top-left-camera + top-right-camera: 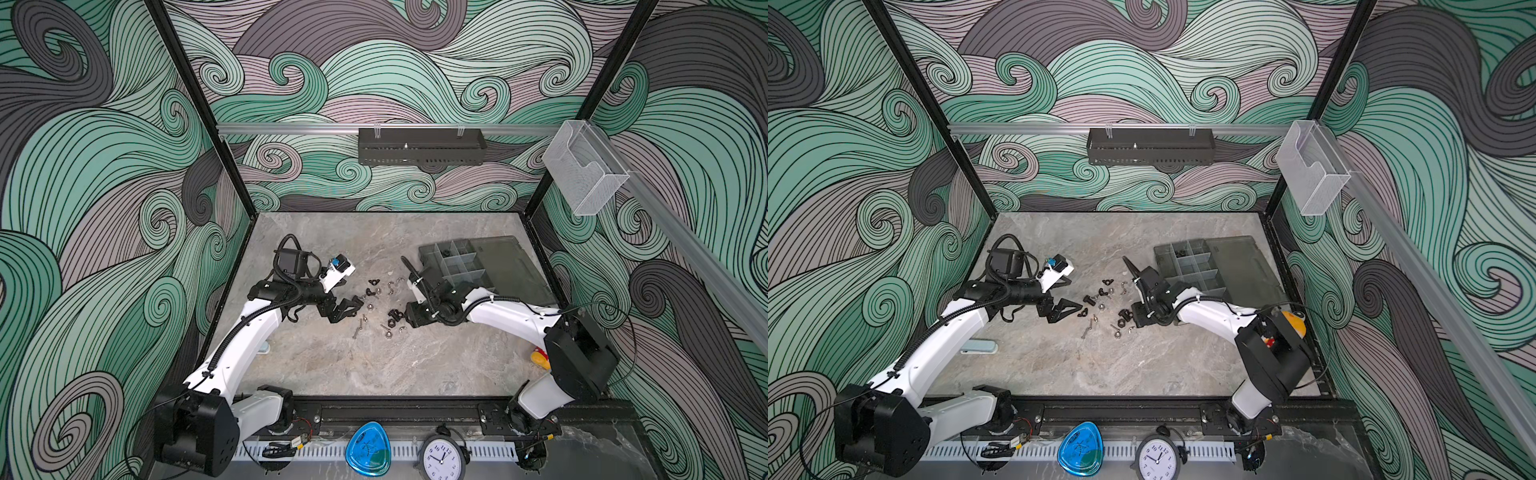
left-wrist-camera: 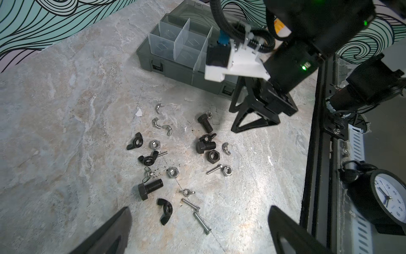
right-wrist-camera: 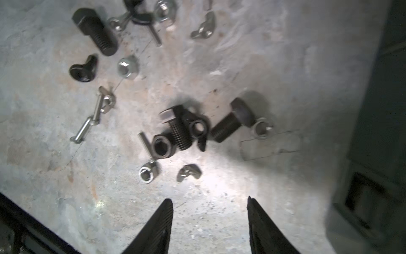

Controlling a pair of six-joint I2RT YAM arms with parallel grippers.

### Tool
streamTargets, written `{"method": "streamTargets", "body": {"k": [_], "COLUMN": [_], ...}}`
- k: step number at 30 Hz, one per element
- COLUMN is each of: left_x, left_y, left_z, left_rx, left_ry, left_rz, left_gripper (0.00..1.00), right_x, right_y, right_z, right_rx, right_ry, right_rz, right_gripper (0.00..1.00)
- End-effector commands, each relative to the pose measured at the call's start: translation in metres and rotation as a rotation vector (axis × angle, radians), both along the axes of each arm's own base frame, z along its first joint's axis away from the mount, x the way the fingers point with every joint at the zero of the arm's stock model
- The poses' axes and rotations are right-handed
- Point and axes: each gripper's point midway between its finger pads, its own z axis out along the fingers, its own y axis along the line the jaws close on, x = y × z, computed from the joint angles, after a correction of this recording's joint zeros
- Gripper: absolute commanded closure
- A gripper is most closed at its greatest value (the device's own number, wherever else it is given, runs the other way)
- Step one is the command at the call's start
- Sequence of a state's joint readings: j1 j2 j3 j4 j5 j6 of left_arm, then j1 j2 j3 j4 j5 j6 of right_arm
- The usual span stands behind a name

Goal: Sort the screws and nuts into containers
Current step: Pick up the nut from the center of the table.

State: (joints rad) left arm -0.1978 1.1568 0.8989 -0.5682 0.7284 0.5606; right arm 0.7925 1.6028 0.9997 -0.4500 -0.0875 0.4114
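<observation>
Loosely strewn at mid-table: screws (image 2: 151, 186), both stubby black bolts and thin silver shafts, mixed with nuts (image 2: 172, 172), winged and hex. At two o'clock from that patch, containers (image 2: 181, 39) of a smoky-grey box (image 2: 171, 70), lid (image 1: 511, 266) flat open at its three o'clock side, dark pieces in one far compartment. Flanking the patch on the marble table (image 1: 332, 365), left gripper (image 2: 199, 209) at nine o'clock with jaws spread wide and empty, right gripper (image 3: 208, 199) at three o'clock with jaws parted around nothing.

The screws (image 2: 152, 186) and nuts (image 2: 168, 173) are black or silver, the tabletop (image 1: 332, 365) grey-beige marbled, the containers (image 2: 175, 70) smoky translucent grey with pale dividers (image 2: 180, 40), the walls (image 1: 104, 166) swirled in teal, mauve and charcoal.
</observation>
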Motion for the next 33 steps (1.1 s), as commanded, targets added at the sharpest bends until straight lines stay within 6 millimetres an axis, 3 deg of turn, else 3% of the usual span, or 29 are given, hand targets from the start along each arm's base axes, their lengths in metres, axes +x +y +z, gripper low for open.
{"method": "streamTargets", "body": {"k": [1,16,33], "left_x": [0.002,0.002,0.002], "left_y": [0.001,-0.001,-0.002], "left_z": [0.010,0.015,0.015], "left_rx": [0.004,-0.015,-0.023], "left_ry": [-0.019,-0.031,-0.030], "left_rz": [-0.004,-0.007,-0.010], "left_gripper": [0.01,0.01,0.01], "right_x": [-0.006,-0.013,-0.003], "right_y": [0.022,0.049,0.055], "right_z": [0.002,-0.022,-0.041], "right_rx": [0.020,-0.024,-0.068], "right_ry": [0.016,0.068,0.076], "right_rz": [-0.013,0.032,0.027], "right_gripper": [0.44,0.48,0.50]}}
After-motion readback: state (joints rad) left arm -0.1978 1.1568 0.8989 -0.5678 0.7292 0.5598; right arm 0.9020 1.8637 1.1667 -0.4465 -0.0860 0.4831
